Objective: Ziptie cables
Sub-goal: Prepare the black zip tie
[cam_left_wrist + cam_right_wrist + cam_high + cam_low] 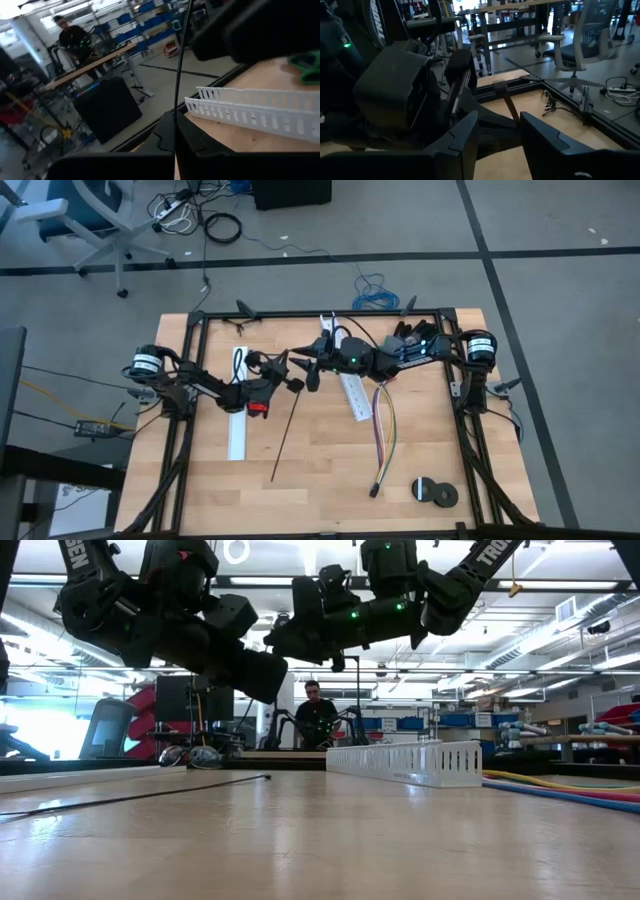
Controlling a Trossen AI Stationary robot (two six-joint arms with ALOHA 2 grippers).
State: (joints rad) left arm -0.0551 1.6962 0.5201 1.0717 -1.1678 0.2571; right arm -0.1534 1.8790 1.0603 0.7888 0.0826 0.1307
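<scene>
Wooden table (320, 480) carries the cables (384, 435) near the white channel (357, 396), while the left gripper (283, 367), clenched on a ziptie (179, 75), meets the parted right gripper (310, 370), so a misjudged handover could drop it

white capital letters run along the dark arm links: a partial "tros" on the upper right arm link (497, 552) in the low view, and more partial white lettering on another arm link (375, 20) in the right wrist view.
</scene>
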